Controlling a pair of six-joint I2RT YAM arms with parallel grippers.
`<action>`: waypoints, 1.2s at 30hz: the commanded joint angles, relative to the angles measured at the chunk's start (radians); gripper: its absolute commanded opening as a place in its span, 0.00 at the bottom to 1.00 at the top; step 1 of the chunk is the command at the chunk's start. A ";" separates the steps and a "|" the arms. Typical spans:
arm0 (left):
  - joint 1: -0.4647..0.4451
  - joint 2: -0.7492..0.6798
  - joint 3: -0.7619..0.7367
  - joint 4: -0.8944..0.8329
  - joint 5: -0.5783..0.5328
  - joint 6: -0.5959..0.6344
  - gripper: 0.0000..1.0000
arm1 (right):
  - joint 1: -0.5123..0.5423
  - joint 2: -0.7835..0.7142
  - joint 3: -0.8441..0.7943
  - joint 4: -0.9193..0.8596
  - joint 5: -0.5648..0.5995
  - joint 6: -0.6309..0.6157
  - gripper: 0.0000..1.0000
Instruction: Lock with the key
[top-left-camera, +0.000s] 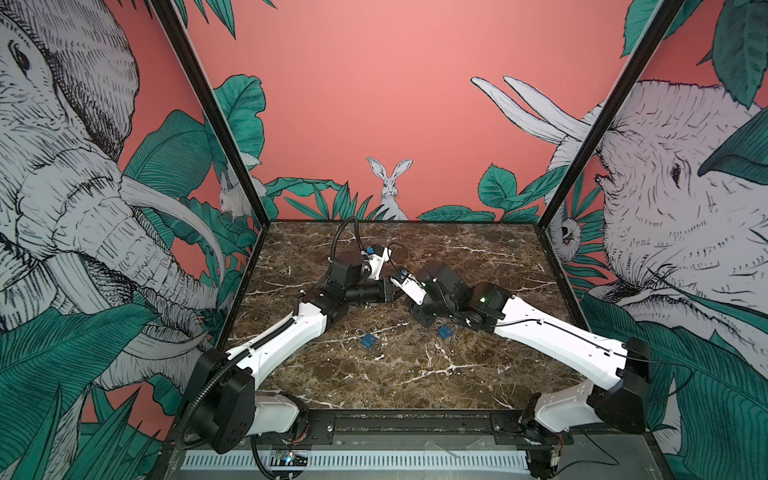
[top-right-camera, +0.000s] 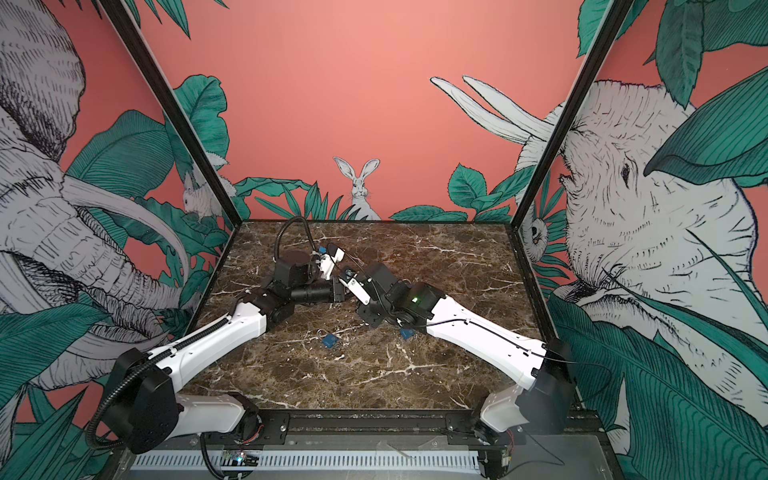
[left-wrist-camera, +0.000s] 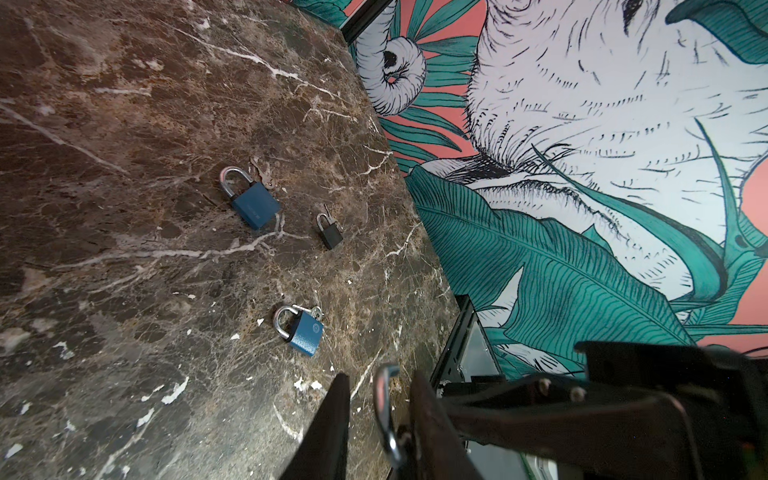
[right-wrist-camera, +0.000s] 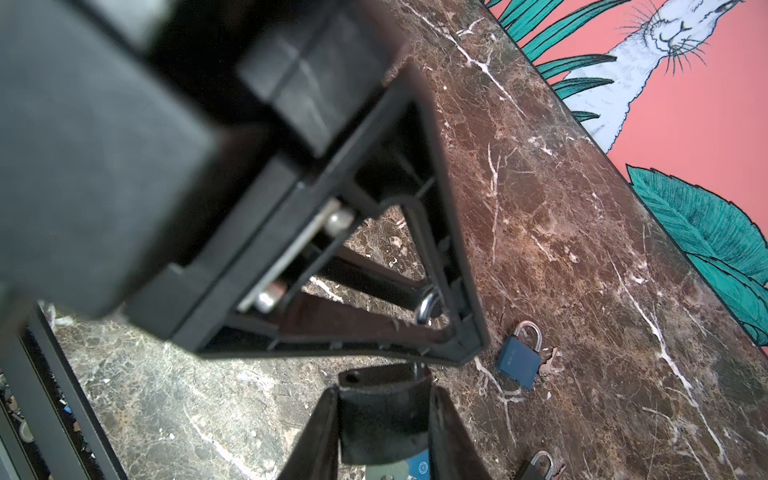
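TWO ARMS, ONE LOCK. Above the brown marble-patterned tabletop (left-wrist-camera: 124, 270), our arms meet at mid-table. Our right gripper (right-wrist-camera: 382, 390) is clamped on the body of a dark metal padlock (right-wrist-camera: 382, 424), which seems to be held clear of the surface. Our left gripper (left-wrist-camera: 380, 390) has its jaws either side of that lock's silver steel shackle (left-wrist-camera: 384, 415). A gap shows on one side, so it is not gripping. We cannot tell whether the shackle is seated or whether a key sits in the held lock.

Three more locks lie on the table nearby: a large blue padlock (left-wrist-camera: 254, 202), a small black padlock (left-wrist-camera: 330, 232) and a blue padlock with a round logo (left-wrist-camera: 302, 331). Small keys show at each, too small to say whether they are inserted.

We judge three risks from here:
- If the left jaws close off-centre, they could lever the shackle sideways and twist the body in the right grip.
- A push not in line with the shackle's legs would jam it rather than seat it.
- A slipped padlock would drop among look-alike locks, and the wrong key could then be picked up.
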 joint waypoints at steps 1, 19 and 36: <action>-0.007 0.002 0.030 0.030 0.017 -0.007 0.26 | -0.004 -0.005 -0.006 0.036 -0.012 0.009 0.12; -0.008 0.027 0.039 0.025 0.022 -0.009 0.06 | -0.004 -0.004 -0.005 0.038 -0.010 0.006 0.12; -0.009 0.001 0.053 0.090 -0.102 -0.113 0.00 | -0.148 -0.195 -0.207 0.210 -0.174 0.088 0.62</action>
